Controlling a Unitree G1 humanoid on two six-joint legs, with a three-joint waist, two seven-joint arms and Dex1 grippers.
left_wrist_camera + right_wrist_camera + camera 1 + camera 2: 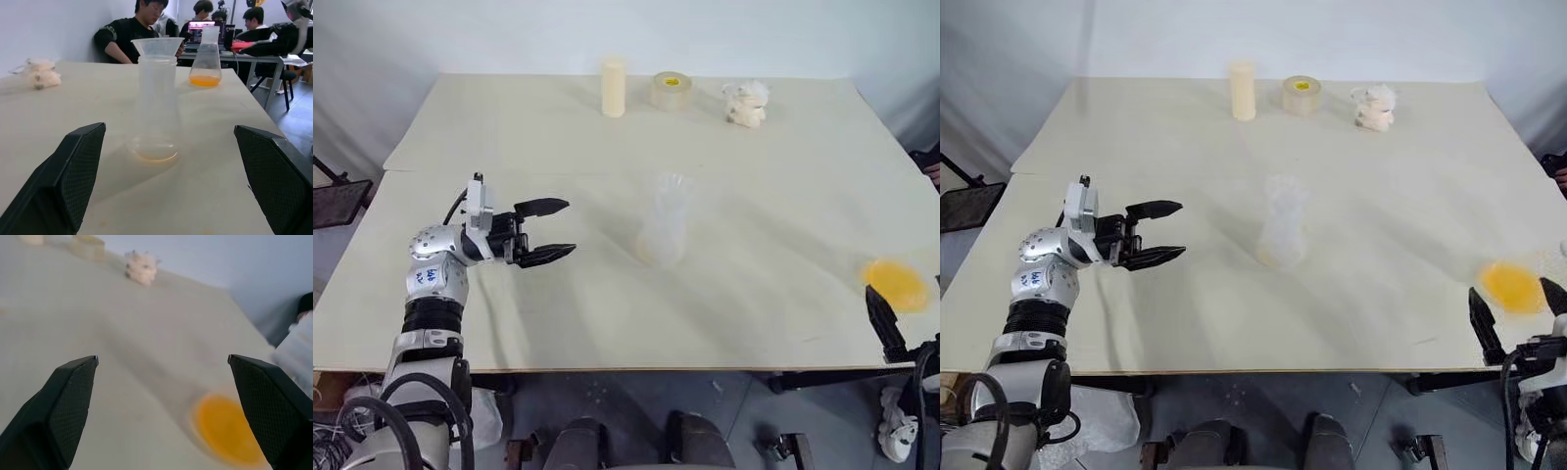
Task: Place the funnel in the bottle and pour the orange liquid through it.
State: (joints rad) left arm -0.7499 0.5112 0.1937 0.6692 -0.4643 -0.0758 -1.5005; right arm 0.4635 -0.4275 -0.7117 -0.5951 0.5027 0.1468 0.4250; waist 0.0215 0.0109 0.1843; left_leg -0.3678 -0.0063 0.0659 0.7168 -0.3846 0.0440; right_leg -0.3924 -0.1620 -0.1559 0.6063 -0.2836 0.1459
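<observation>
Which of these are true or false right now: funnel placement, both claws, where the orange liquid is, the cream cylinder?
1. The small clear plastic funnel sits in the translucent clear plastic bottle. True.
2. The left claw grips the bottle. False: it is open, apart from it.
3. The yellow-orange liquid is in a clear cone-shaped flask. True.
4. The right claw is shut. False: open.
5. The opaque cream cylinder lies tipped over. False: upright.

Funnel seated in bottle, orange liquid apart.
Clear funnel [157, 46] upright in neck of translucent bottle [156, 115] mid-table, faint orange trace at base; orange liquid [205, 80] sits in second flask near right edge.
</observation>
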